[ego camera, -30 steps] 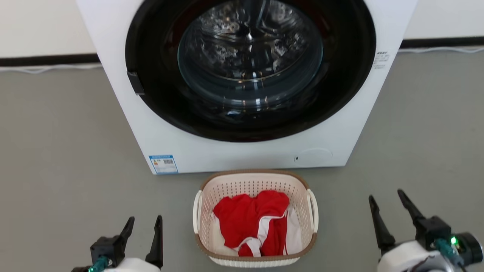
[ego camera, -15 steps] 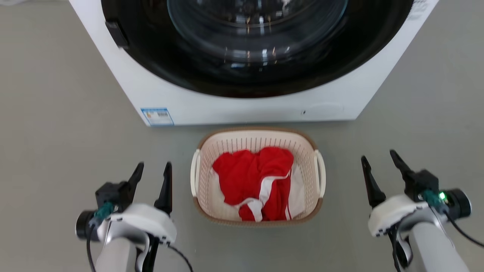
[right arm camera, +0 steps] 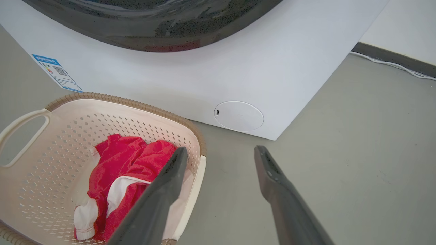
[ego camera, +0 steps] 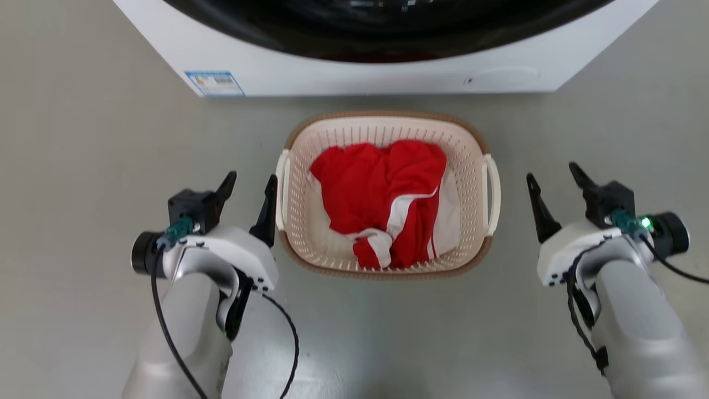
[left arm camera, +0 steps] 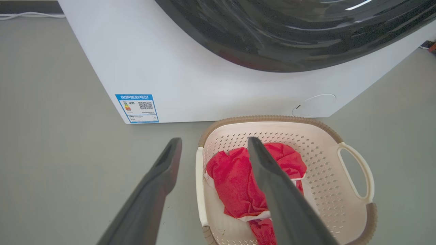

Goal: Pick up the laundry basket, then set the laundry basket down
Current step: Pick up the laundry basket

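The cream-white perforated plastic laundry basket [ego camera: 302, 213], rounded-rectangular with a brown woven-look rim, stands upright on the grey floor [ego camera: 83, 166]. It sits just in front of the white front-loading washing machine [ego camera: 354, 77] and lies between the two arms. A crumpled red-and-white garment [ego camera: 382, 188] lies inside, covers most of the bottom and sits below the rim.

Handling judgement: the load appears to be one piece of cloth, so the basket is probably light. The thin perforated walls are likely to flex if squeezed, and the smooth plastic offers little friction. A pinch on the wall or rim is therefore not recommended. The proper holds are the two white loops, the left loop handle [ego camera: 281, 188] and the right loop handle [ego camera: 493, 191]. Both should be taken at the same height, so that the basket rises level and the garment does not slide.

The left gripper [ego camera: 252, 178] has its jaws spread and holds nothing. Its inner finger lies just beside the left loop handle; contact cannot be confirmed. In the left wrist view that handle's edge appears between the two fingers. The right gripper [ego camera: 553, 173] is likewise spread and empty, standing apart from the right loop handle with bare floor between.
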